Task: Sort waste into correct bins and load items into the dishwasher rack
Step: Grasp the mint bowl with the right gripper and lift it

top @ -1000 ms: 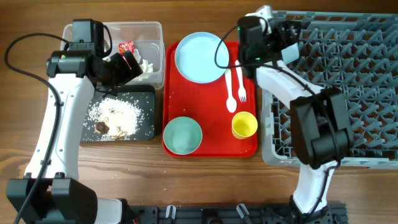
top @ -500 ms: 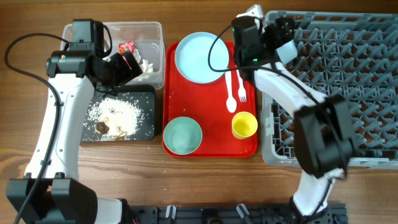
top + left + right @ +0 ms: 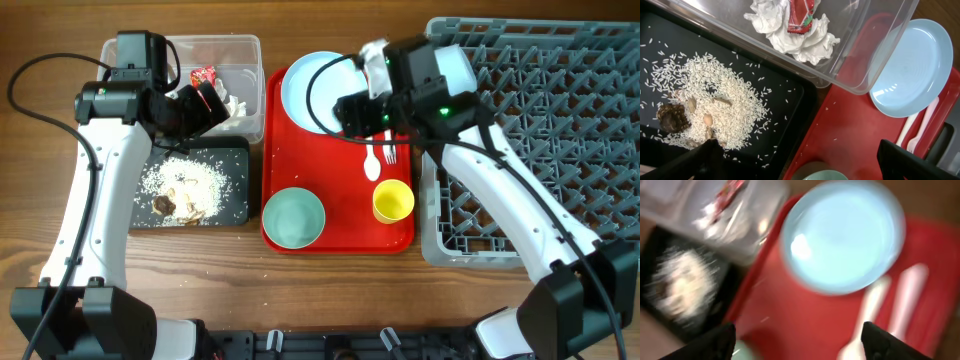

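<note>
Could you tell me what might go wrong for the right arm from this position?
The open right fingers hang over the white spoon and fork, which lie side by side, so closing lower down could catch both or flick one. The blue plate lies flat on the red tray right beside them and could get nudged.

Right tool (image 3: 352, 108) hovers over the red tray (image 3: 340, 205) — at the plate (image 3: 305, 90) edge, spoon (image 3: 372, 167) just below.
</note>
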Action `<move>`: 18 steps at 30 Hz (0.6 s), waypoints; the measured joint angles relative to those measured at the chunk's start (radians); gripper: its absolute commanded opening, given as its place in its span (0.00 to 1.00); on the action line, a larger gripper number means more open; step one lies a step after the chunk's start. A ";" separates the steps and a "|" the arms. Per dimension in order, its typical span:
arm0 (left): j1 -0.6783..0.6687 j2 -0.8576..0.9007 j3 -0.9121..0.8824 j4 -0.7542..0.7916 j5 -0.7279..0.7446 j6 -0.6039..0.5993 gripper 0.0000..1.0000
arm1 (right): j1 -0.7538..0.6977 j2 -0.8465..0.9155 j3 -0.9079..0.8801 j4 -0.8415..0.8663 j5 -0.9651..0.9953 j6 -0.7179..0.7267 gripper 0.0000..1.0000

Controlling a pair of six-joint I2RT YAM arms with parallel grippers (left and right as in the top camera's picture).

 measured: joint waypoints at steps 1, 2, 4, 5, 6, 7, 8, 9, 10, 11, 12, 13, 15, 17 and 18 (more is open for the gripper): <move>0.000 0.000 0.000 0.000 0.000 0.000 1.00 | 0.006 0.000 -0.017 -0.001 -0.029 0.027 0.72; 0.000 0.000 0.000 0.000 0.000 0.000 1.00 | 0.016 0.002 -0.042 -0.003 -0.061 0.065 0.68; 0.000 0.000 0.000 0.000 0.000 0.000 1.00 | 0.046 0.011 -0.092 -0.006 -0.093 0.112 0.60; 0.000 0.000 0.000 0.000 0.000 0.000 1.00 | 0.066 0.018 -0.116 -0.010 -0.101 0.130 0.60; 0.000 0.000 0.000 0.000 0.000 0.000 1.00 | 0.085 0.024 -0.135 -0.010 -0.101 0.145 0.59; 0.000 0.000 0.000 0.000 0.000 0.000 1.00 | 0.103 0.030 -0.152 -0.011 -0.097 0.164 0.59; 0.000 0.000 0.000 0.000 0.000 0.000 1.00 | 0.129 0.035 -0.172 -0.015 -0.086 0.191 0.57; 0.000 0.000 0.000 0.000 0.000 0.000 1.00 | 0.155 0.040 -0.187 -0.018 -0.071 0.220 0.57; 0.000 0.000 0.000 0.000 0.000 0.000 1.00 | 0.181 0.044 -0.200 -0.018 -0.048 0.249 0.55; 0.000 0.000 0.000 0.000 0.000 0.000 1.00 | 0.200 0.047 -0.207 -0.017 -0.030 0.272 0.54; 0.000 0.000 0.000 0.000 0.000 0.000 1.00 | 0.222 0.053 -0.213 -0.016 -0.008 0.298 0.53; 0.000 0.000 0.000 0.000 0.000 0.000 1.00 | 0.241 0.060 -0.216 -0.017 0.013 0.320 0.50; 0.000 0.000 0.000 0.000 0.000 0.000 1.00 | 0.266 0.079 -0.217 -0.015 0.042 0.354 0.46; 0.000 0.000 0.000 0.000 0.000 0.000 1.00 | 0.276 0.105 -0.217 -0.013 0.060 0.382 0.43; 0.000 0.000 0.000 0.000 0.000 0.000 1.00 | 0.277 0.122 -0.217 -0.013 0.068 0.393 0.41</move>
